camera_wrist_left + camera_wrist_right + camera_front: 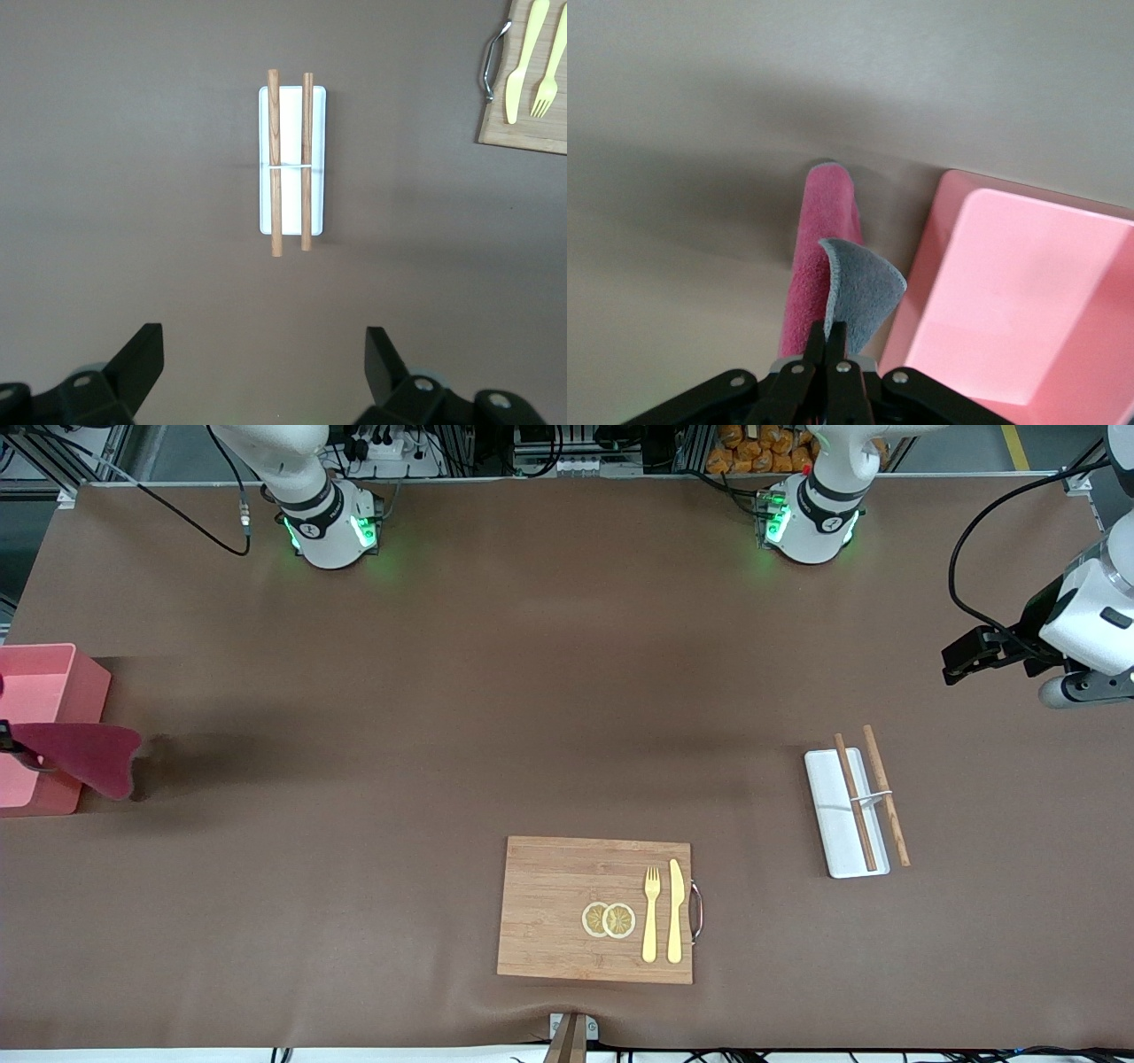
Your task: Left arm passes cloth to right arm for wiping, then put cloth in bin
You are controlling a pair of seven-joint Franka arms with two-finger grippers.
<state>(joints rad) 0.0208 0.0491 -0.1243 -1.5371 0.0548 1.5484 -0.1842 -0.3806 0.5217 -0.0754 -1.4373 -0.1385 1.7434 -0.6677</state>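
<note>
Handover judged done; wiping can't be confirmed. Right gripper clamped on cloth, hanging just beside bin at right arm's end, not yet over opening. Left gripper apart, empty, waiting above tray w/ chopsticks. Next: carry cloth away from bin, toward table middle.
</note>
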